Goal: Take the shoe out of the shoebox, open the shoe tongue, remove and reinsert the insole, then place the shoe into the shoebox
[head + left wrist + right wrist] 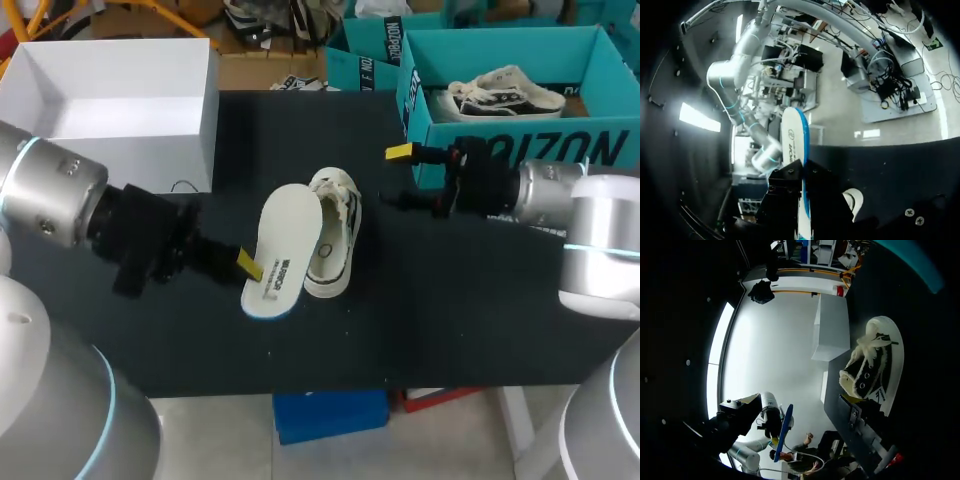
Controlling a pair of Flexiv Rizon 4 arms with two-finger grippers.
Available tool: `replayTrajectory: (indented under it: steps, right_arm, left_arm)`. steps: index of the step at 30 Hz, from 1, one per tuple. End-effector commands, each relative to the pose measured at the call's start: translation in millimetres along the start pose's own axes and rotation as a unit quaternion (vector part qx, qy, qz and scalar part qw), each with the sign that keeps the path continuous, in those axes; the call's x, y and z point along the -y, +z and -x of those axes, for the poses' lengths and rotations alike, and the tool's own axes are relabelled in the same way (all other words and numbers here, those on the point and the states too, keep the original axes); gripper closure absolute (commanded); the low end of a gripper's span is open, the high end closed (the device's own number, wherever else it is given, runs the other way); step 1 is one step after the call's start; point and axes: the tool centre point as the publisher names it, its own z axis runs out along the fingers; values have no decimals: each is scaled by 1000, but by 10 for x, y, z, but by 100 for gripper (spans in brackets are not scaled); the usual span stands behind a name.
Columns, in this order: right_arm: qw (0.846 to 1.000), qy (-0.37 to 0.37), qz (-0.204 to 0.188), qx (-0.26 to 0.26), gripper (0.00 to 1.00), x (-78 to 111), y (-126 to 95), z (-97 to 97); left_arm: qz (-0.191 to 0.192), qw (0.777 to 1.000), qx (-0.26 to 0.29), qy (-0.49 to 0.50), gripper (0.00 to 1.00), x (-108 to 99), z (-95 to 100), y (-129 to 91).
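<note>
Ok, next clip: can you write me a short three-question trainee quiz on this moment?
1. True or false: the insole sits inside the shoe on the table.
2. Which gripper holds the insole? A) left gripper B) right gripper C) neither
3. Fill in: the right gripper's fingers are ____ and hold nothing.

Key: 1 false, the insole is out of the shoe; 2 A; 3 open.
</note>
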Motion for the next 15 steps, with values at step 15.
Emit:
replayTrajectory:
  steps: [15]
  right_arm:
    - [1000,0,1,1,0,7,13,8]
  left_arm:
    - [93,989,8,113,100,-97,-906,343]
